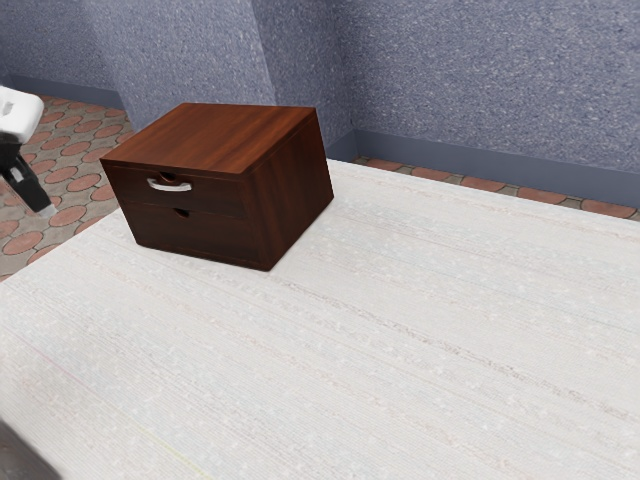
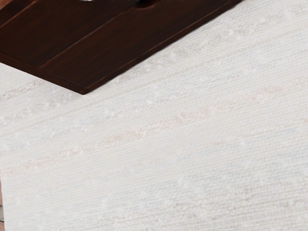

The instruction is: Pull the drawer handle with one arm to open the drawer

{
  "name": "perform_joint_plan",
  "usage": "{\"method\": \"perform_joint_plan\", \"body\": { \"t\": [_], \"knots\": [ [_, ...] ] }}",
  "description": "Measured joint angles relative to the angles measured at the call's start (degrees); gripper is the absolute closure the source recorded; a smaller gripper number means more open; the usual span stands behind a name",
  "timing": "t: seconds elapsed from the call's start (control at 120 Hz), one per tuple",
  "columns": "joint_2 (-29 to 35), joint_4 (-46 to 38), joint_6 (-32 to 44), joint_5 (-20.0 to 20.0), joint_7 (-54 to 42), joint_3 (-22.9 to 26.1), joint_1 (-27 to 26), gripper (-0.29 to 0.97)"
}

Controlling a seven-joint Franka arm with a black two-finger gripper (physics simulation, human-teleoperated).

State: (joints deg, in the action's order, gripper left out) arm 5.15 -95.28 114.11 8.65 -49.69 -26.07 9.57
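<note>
Blue-grey walls, tiled floor, pale table (image 1: 400, 330). Wooden cabinet (image 1: 225, 140) near far corner of table, upper drawer (image 1: 215, 192) shut, white handle (image 1: 168, 185) on its front. Pincer (image 1: 40, 203) beyond table edge, well apart from handle; released or clenched: cannot tell. Step in hand: approach. Next, probably: line up level with handle, close in, grasp, pull straight out.

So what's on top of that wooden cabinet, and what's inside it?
The cabinet has a bare wooden top. Its upper drawer and lower drawer look shut, so their insides are hidden.
</note>
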Motion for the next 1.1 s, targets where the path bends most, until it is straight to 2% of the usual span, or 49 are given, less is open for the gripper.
{"method": "perform_joint_plan", "body": {
  "t": [0.325, 0.708, 0.9, 1.1],
  "knots": [
    [-7.1, 6.6, 0.6, -4.7, -7.4, -2.2, -1.0, 0.00],
    [-16.6, 14.9, 0.9, -7.7, -14.3, -1.3, 2.7, 0.00],
    [-17.3, 15.2, 2.0, -4.9, -18.1, 0.4, 2.7, 0.00],
    [-20.0, 14.9, 4.5, -4.1, -22.1, 0.5, 3.0, 0.00]
  ]
}}
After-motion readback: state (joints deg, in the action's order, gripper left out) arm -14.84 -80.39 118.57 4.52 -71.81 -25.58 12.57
